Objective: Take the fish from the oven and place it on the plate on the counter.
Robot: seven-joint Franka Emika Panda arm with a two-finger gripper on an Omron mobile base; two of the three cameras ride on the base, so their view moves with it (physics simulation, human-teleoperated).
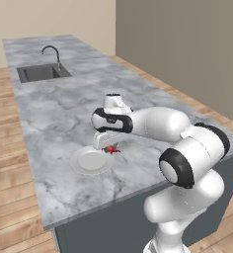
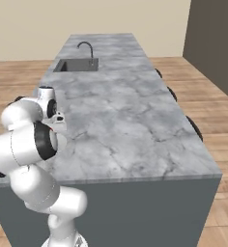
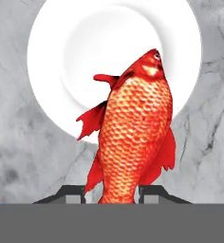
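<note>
Over the near part of the marble counter (image 1: 54,113), gripper (image 1: 107,147) closed on the red-orange fish (image 1: 111,149) by its tail end, fish raised just above the right rim of the white plate (image 1: 89,162), sink (image 1: 39,73) far left

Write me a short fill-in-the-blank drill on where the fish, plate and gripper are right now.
1. The gripper is shut on the ____.
2. The fish hangs above the white ____, not yet set down.
3. The plate lies on the marble ____.
4. At the far end of the counter is a dark ____ with a curved faucet.

Missing: fish; plate; counter; sink
</note>
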